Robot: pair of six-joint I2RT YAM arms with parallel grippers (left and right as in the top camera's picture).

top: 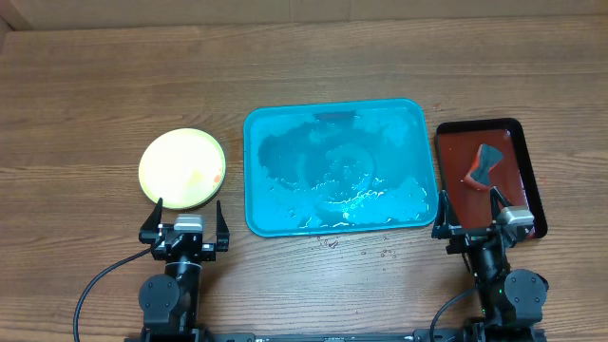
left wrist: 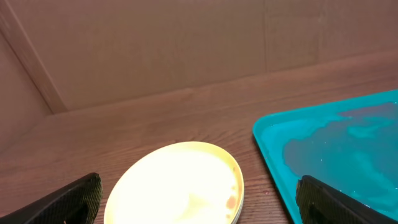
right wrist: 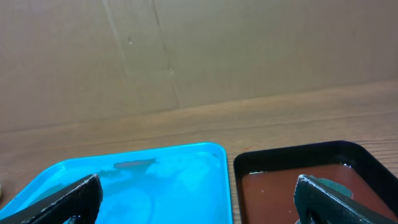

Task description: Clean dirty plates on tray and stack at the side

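Large teal-blue rectangular plastic tray (top: pixel 256 171) with rounded corners and a raised rim sits mid-table on the brown wooden table (top: pixel 95 85). Its floor is wet and streaky, with ring-shaped outlines near the middle; cannot tell if a plate lies there. Pale yellow round plastic plate (top: pixel 182 169) with a yellow-green rim is left of the teal tray, near it but apart, flat on the table. It has a small orange-red smear on the edge facing the tray. In the left wrist view a second rim edge shows under the yellow plate (left wrist: pixel 180 183), so it looks stacked; the count is unclear. Smaller dark red-brown rectangular tray (top: pixel 513 152) with a black rim is just right of the teal tray, with a narrow gap between them. A small dark grey object (top: pixel 484 163), reddish at one end, lies in it; cannot tell what it is. Left gripper (top: pixel 188 211) is at the teal tray's near-left side, just in front of the yellow plate, jaws spread wide and holding nothing. Right gripper (top: pixel 470 211) is off the teal tray's near-right corner, at the red-brown tray's near edge, jaws also spread and empty. A plain cardboard wall (right wrist: pixel 249 50) stands beyond the teal tray.
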